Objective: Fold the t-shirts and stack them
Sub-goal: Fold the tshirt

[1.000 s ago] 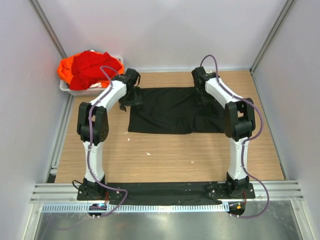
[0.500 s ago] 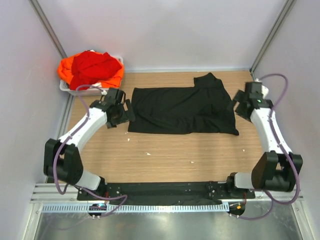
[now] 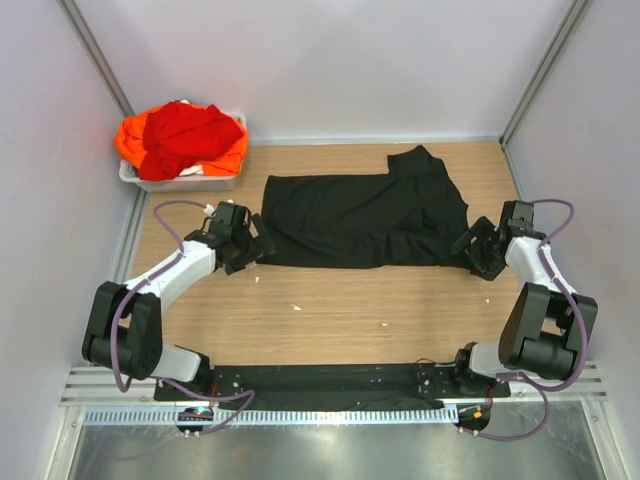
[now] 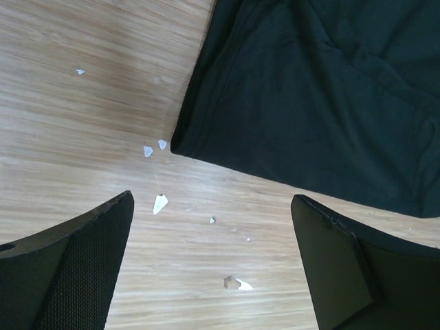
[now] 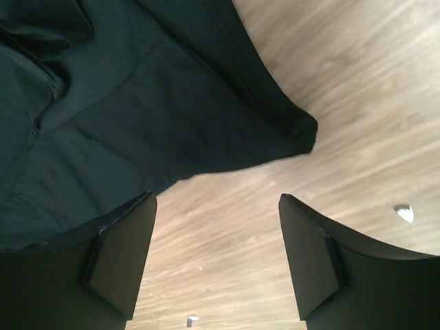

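On the far half of the table (image 3: 340,310) the black t-shirt (image 3: 365,220) lay spread and mostly flat, with one part of it sticking out toward the far right. At the far left corner stood a white tub (image 3: 180,182), and inside it the red t-shirt (image 3: 185,135) was heaped on top of the orange t-shirt (image 3: 128,142).

The left gripper (image 3: 248,242) was low over the wood, just beside the near left corner of the black shirt. In the left wrist view its fingers (image 4: 75,261) were wide apart and held nothing; the corner of the cloth (image 4: 309,103) lay a little beyond the gap, not touching them. Some small white flecks (image 4: 159,203) were scattered on the wood between the fingers.

The right gripper (image 3: 472,250) was near the near right corner of the same shirt. Its fingers (image 5: 120,254) were also spread and empty, and the shirt's corner (image 5: 172,117) lay just in front of them.
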